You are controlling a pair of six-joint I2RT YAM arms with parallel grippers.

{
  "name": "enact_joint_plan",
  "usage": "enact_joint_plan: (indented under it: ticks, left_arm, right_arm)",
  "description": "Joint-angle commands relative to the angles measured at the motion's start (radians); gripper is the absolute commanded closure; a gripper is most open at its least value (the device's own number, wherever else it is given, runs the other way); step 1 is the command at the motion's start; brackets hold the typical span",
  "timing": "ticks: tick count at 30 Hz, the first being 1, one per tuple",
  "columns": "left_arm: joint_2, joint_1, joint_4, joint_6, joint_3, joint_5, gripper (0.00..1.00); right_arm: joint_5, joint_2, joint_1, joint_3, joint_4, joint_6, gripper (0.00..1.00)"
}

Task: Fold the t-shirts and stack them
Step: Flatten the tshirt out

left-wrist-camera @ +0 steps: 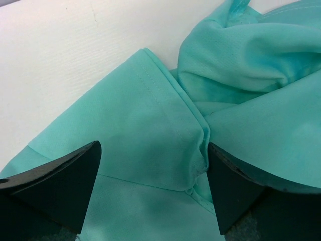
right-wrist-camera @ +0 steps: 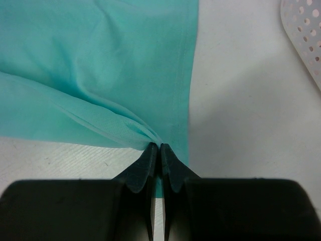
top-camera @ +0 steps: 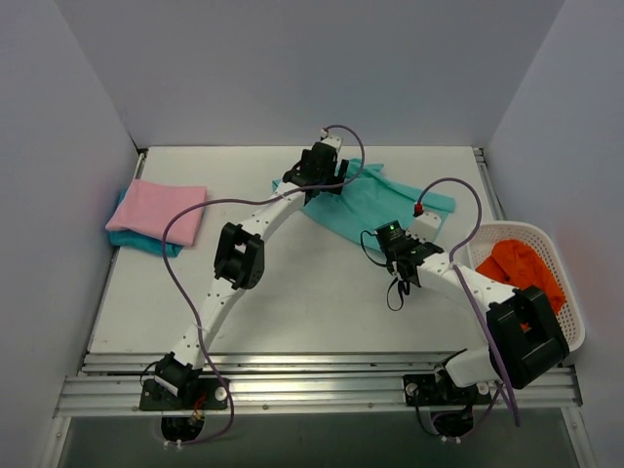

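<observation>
A mint-teal t-shirt lies rumpled on the table at the middle back. My left gripper hovers low over its far left part. It is open, with a sleeve and seam between the wide-set fingers, and it grips nothing. My right gripper is at the shirt's near edge, shut on a pinched fold of the mint-teal fabric. A folded pink t-shirt lies at the left on top of a turquoise one.
A white mesh basket stands at the right table edge with an orange garment inside; its rim shows in the right wrist view. Grey walls close in the left, back and right. Cables loop over both arms.
</observation>
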Motion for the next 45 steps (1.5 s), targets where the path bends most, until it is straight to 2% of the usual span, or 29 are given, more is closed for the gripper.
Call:
enact_joint_plan:
  ticks: [1, 7, 11, 14, 21, 24, 25, 28, 29, 32, 34, 39, 41, 42, 45]
  left_arm:
    - [-0.037, 0.012, 0.053, -0.021, 0.011, 0.003, 0.09]
    - [-0.038, 0.015, 0.059, -0.024, 0.002, 0.011, 0.18]
    - [-0.038, 0.015, 0.065, -0.032, -0.020, 0.036, 0.29]
    - [-0.037, 0.017, 0.068, -0.043, -0.026, 0.059, 0.30]
    - [-0.038, 0.017, 0.079, -0.058, -0.035, 0.112, 0.41]
    - [-0.042, 0.015, 0.086, -0.069, -0.041, 0.125, 0.56]
    - [-0.043, 0.015, 0.086, -0.070, -0.041, 0.126, 0.65]
    - [-0.043, 0.014, 0.088, -0.081, -0.043, 0.131, 0.78]
    - [-0.043, 0.014, 0.088, -0.084, -0.043, 0.128, 0.88]
    - [-0.045, 0.017, 0.086, -0.093, -0.044, 0.128, 0.98]
    - [-0.054, 0.017, 0.086, -0.095, -0.052, 0.116, 0.98]
    - [-0.152, 0.034, 0.135, -0.099, -0.200, 0.041, 0.98]
    - [-0.262, 0.052, 0.180, -0.096, -0.289, 0.005, 0.98]
    - [-0.363, 0.058, 0.201, -0.092, -0.408, -0.015, 0.98]
    - [-0.543, 0.089, 0.308, -0.087, -0.622, -0.082, 0.98]
  right_arm:
    - [0.024, 0.010, -0.008, 0.004, -0.010, 0.000, 1.00]
    - [0.025, 0.016, -0.009, 0.007, -0.013, -0.001, 1.00]
    - [0.028, 0.023, -0.009, 0.011, -0.014, 0.000, 1.00]
    - [0.030, 0.026, -0.011, 0.013, -0.017, 0.000, 1.00]
    - [0.030, 0.030, -0.012, 0.015, -0.017, 0.000, 1.00]
    - [0.030, 0.033, -0.012, 0.016, -0.019, 0.002, 1.00]
    - [0.031, 0.035, -0.012, 0.016, -0.019, 0.002, 1.00]
    - [0.033, 0.036, -0.012, 0.018, -0.021, 0.002, 1.00]
    - [0.035, 0.036, -0.012, 0.018, -0.019, 0.002, 1.00]
    - [0.035, 0.039, -0.012, 0.019, -0.022, 0.003, 1.00]
    - [0.036, 0.039, -0.012, 0.021, -0.021, 0.003, 1.00]
    - [0.039, 0.041, -0.012, 0.021, -0.025, 0.005, 1.00]
    - [0.044, 0.036, -0.012, 0.022, -0.031, 0.009, 1.00]
    - [0.048, 0.032, -0.009, 0.024, -0.036, 0.013, 1.00]
    - [0.080, -0.013, 0.021, 0.041, -0.079, 0.026, 1.00]
